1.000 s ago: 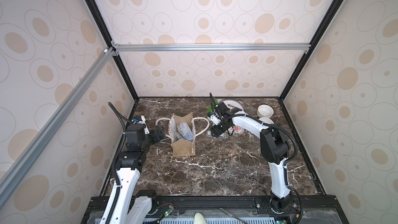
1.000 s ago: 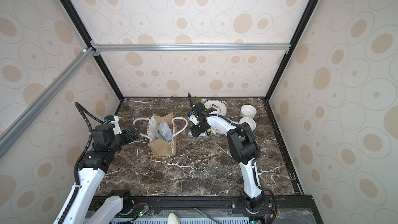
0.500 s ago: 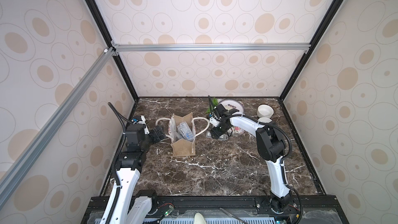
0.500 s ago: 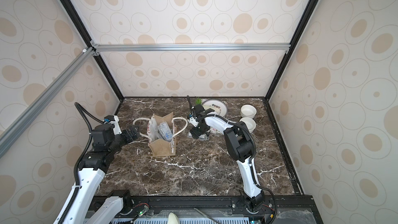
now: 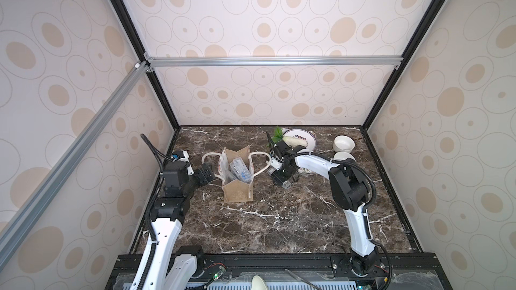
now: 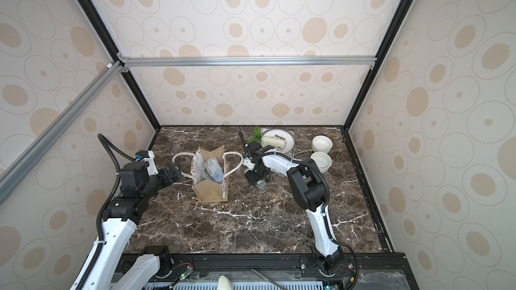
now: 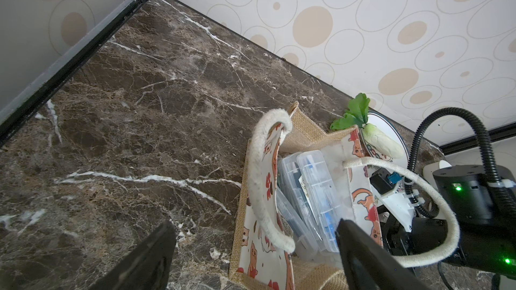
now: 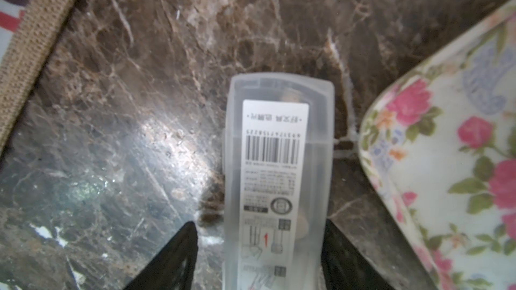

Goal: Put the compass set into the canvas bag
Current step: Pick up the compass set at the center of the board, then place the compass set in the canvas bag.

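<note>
My R hand (image 8: 259,223) is open, straddling the clear compass set (image 8: 279,135) lying flat on the tabletop (image 5: 279,218) btwn the canvas bag (image 5: 237,193) & a floral mat (image 8: 446,163), w/ a gap on one side, while my L hand (image 5: 208,175) is wide open just beside the bag's rope handle (image 7: 258,179)
</note>
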You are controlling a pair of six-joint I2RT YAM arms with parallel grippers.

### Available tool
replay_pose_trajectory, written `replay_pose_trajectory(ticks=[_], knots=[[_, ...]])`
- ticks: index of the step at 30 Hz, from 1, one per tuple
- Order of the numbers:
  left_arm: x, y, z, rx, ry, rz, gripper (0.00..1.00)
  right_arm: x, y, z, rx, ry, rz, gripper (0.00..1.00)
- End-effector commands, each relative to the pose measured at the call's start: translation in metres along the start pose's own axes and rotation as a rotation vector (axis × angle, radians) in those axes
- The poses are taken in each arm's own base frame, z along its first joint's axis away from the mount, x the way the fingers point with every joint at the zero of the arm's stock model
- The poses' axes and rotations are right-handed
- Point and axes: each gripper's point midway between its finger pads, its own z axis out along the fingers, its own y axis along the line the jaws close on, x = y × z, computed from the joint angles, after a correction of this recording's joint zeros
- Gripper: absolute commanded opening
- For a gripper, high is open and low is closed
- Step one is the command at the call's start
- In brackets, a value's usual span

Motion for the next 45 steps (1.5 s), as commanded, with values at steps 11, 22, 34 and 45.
replay_pose_trajectory(ticks=[11,22,34,45], knots=[[-0.005,-0.001,-0.005,0.009,-0.027,-0.01,0.92,0.009,0.001,0.009,0.053,0.06,0.109,0.59],[-0.005,-0.003,-0.009,0.019,-0.036,-0.011,0.92,0.005,0.012,-0.007,0.044,0.04,0.121,0.46],[-0.014,-0.008,-0.013,0.034,-0.059,0.005,0.92,-0.001,0.0,-0.139,0.102,-0.216,0.29,0.45],[-0.018,-0.015,-0.017,0.056,-0.053,0.013,0.92,-0.06,0.065,-0.226,0.065,-0.453,0.173,0.45]])
